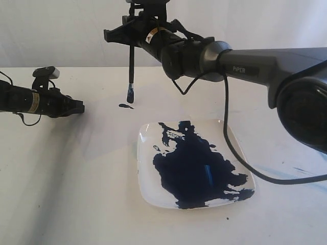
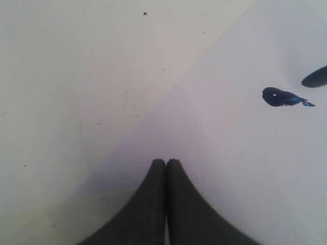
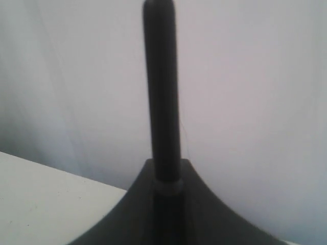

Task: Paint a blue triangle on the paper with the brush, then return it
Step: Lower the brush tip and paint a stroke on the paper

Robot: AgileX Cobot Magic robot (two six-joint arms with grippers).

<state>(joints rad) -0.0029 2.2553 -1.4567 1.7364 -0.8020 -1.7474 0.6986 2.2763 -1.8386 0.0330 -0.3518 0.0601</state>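
Under right end effector (image 1: 132,39) | brush (image 1: 131,71) gripped, hanging upright | tip over paper (image 2: 245,168)

The brush (image 3: 161,92) handle is rendered blurred. The left arm (image 1: 25,99) is cut off at the left edge of the exterior frame.

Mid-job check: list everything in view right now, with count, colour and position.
brush: one, black handle, blue tip, hanging upright over the mark
blue mark: one, small dark blue blob, on the white surface beyond the plate
plate: one, white, square, front centre
paint: one dark blue pool, covering most of the plate
table: one, white, under everything
cable: one, black, hanging from the right arm, looping past the plate
left gripper: shut, empty, low on the left
right gripper: shut on the brush, raised, rear centre
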